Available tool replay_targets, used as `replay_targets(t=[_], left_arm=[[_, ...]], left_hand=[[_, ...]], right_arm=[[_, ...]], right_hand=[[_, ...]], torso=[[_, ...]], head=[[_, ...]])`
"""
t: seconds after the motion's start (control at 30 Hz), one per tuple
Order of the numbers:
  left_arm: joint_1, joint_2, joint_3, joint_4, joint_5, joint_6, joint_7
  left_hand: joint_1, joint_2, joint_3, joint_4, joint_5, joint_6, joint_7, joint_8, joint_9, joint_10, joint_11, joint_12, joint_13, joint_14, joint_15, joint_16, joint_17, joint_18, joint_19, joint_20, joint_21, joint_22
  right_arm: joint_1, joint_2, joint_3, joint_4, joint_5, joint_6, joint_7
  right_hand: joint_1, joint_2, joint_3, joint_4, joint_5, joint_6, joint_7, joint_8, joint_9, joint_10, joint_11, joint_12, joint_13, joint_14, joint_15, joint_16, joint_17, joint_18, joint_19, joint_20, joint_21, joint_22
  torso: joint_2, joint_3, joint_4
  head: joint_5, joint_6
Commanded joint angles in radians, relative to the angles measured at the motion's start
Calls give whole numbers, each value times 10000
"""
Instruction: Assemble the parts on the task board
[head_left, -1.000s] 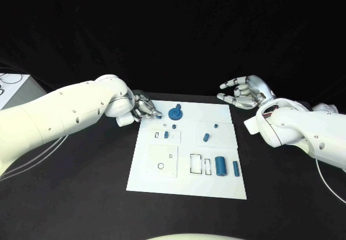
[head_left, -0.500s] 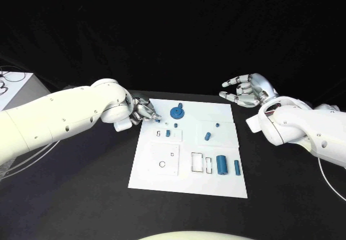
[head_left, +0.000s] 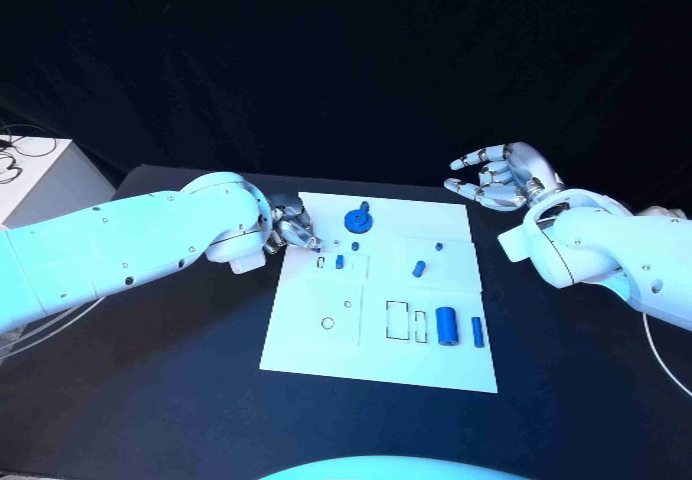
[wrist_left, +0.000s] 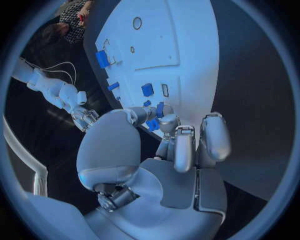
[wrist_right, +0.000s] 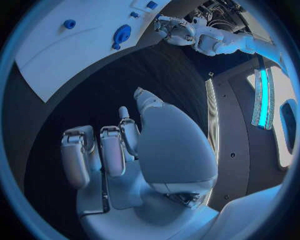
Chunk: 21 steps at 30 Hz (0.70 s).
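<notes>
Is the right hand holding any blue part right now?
No, the right hand hovers past the white board's far corner, fingers spread, nothing in it.

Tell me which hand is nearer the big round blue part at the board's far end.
Left. The left hand sits at the task board's left edge, just beside the round blue part. The right hand hovers off the board's far right corner, farther away.

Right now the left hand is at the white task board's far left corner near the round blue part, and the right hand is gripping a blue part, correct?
Not quite. The right hand holds nothing; the head view shows it raised off the white task board, fingers apart. The left hand is at the far left corner near the round blue part.
</notes>
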Motion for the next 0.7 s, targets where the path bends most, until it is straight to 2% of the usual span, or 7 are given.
replay_targets(t=[0.03,0.3,0.7], left_arm=[[-64,-49,-45,192,-553,-390,-48],[-236,-93,-115,490,-789,-675,-49],[-365,-86,-158,613,-1056,-702,-59]], left_hand=[[-107,-9,1778,-1695,45,327,-266,39,1630,63,-10,45,16,938,-98,50,2323,-94,56,-6,43,17],[-149,-19,1827,-1727,60,343,-275,50,1633,91,-19,56,42,941,-107,54,2331,-96,64,-15,49,28],[-191,-26,1867,-1753,74,362,-284,62,1635,132,-27,77,86,945,-114,60,2341,-95,66,-23,48,24]], right_arm=[[0,-16,2,1,-56,89,14],[0,-20,1,5,-56,88,21],[0,-35,0,23,-56,94,24]], right_hand=[[-106,-2,42,5,-34,-91,6,49,-15,-67,2,-40,546,555,63,-53,1676,-66,1046,30,44,2628],[-106,-2,42,5,-34,-91,6,49,-15,-67,2,-40,546,555,63,-53,1676,-66,1046,30,44,2628],[-106,-2,42,5,-34,-91,6,49,-15,-67,2,-40,546,555,63,-53,1676,-66,1046,30,44,2628]], torso=[[3,15,-14],[11,11,-20],[20,12,-24]], head=[[29,-46],[39,-69],[39,-99]])
